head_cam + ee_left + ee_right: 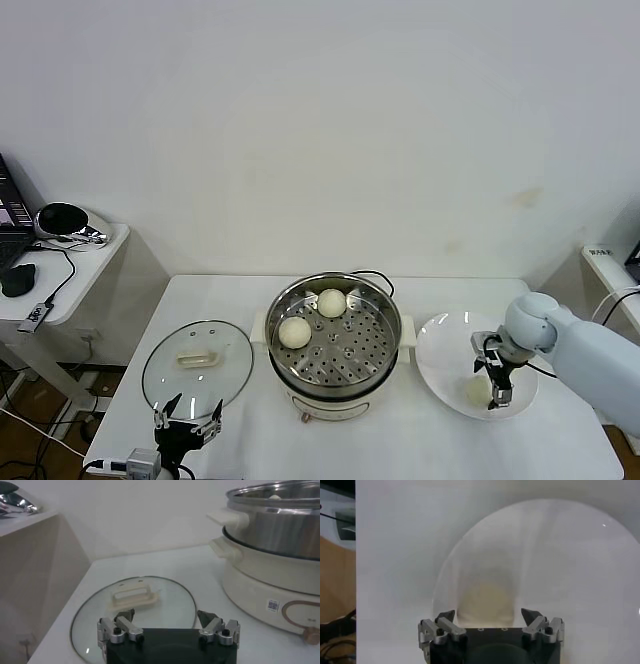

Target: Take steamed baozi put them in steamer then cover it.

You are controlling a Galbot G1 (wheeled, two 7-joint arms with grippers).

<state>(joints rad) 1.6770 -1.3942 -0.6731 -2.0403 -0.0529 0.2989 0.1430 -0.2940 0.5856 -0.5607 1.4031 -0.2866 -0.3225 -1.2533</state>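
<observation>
Hovering over the plate [440,345], the right gripper [497,392], fingers apart, half hides a baozi [477,391]; the left gripper [187,417], also spread, sits near the cover [197,363].

Steamer [334,345] at table [420,440] centre, two baozi [294,332] inside toward left-rear; cover [197,365] flat near left edge; plate [445,345] near right edge, one bun [477,392] on it
</observation>
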